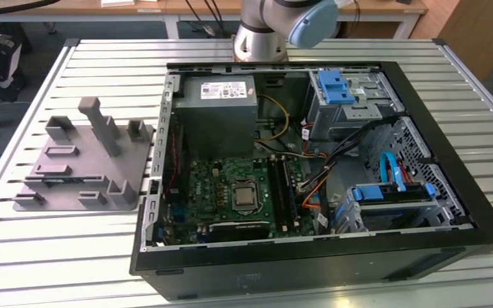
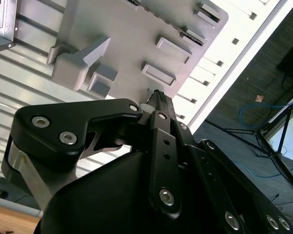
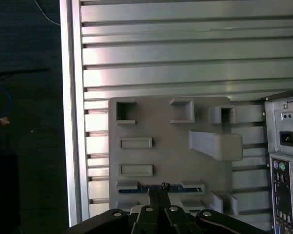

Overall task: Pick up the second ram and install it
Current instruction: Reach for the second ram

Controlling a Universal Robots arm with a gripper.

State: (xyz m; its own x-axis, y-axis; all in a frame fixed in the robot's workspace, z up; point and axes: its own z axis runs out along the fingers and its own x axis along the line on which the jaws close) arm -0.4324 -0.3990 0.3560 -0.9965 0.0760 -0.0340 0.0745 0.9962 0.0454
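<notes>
Currently the tool hangs over the grey fixture, its two fingers drawn narrow, tip against tip, with nothing between them. In the second wrist view the tool looks the same, the black fingers pressed together above the fixture.

The ram stands on its long edge in a holder along one edge of the fixture, a thin blue strip held between small raised blocks at its ends. In the first wrist view the fingertips sit over the middle of the strip; they do not touch it.

The fixture also carries several rectangular pockets and a tall angled post. It rests on the slatted metal bench, just beside the rear panel of the case.

In the exterior view the fixture is on the bench at the exterior view's left of the open case. Inside the case lie the green motherboard, with long black slots beside its processor, a grey power supply, and blue drive latches toward the exterior view's right. The arm's base stands on the bench behind the case.
</notes>
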